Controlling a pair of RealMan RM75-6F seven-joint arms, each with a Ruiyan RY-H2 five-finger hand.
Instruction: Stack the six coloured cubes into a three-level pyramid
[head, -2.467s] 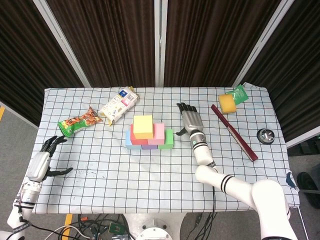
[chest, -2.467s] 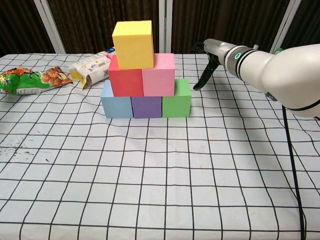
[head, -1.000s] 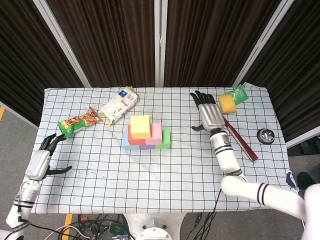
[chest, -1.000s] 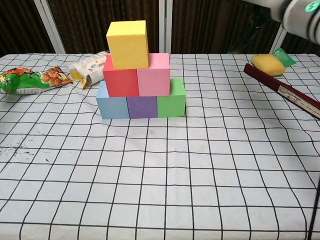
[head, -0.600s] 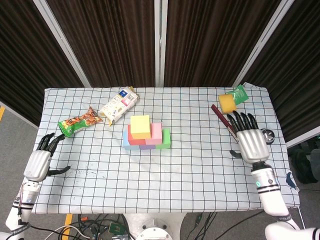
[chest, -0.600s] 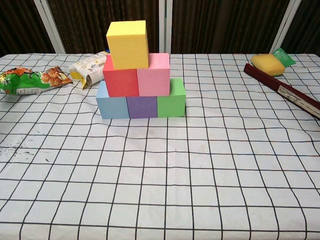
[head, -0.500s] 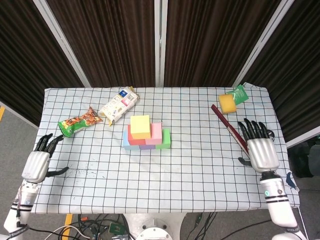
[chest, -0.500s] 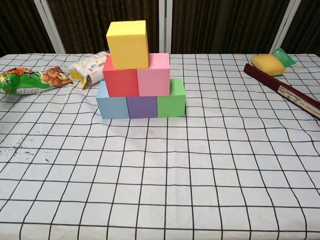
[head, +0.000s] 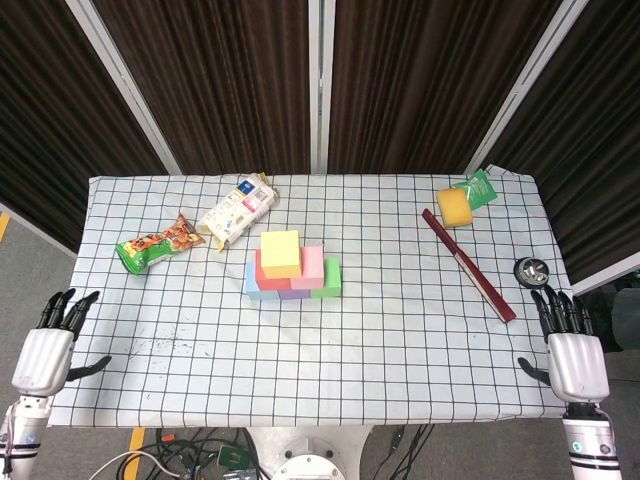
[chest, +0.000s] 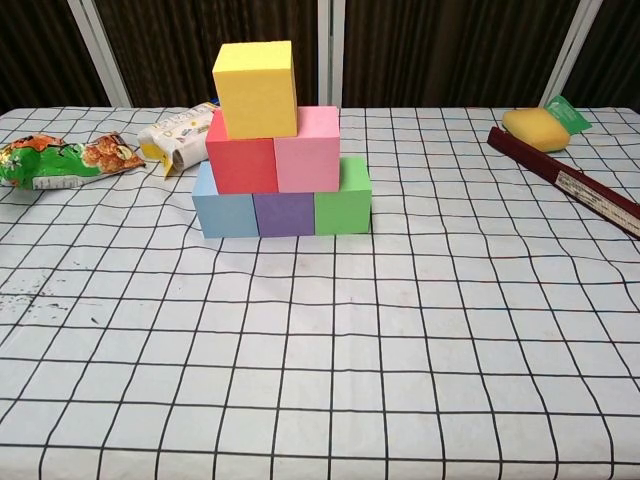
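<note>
On the counter (chest: 400, 380) we find the pyramid (chest: 283, 145) complete, near the middle: blue, purple and green cubes below, red and pink above, the yellow cube (chest: 256, 89) on top, sitting a little left. We judge nothing left to stack. Our left robot hand (head: 45, 355) and right robot hand (head: 575, 358) hang off the counter's front corners, fingers spread, holding nothing. The snack packets' print is too small to read.
</note>
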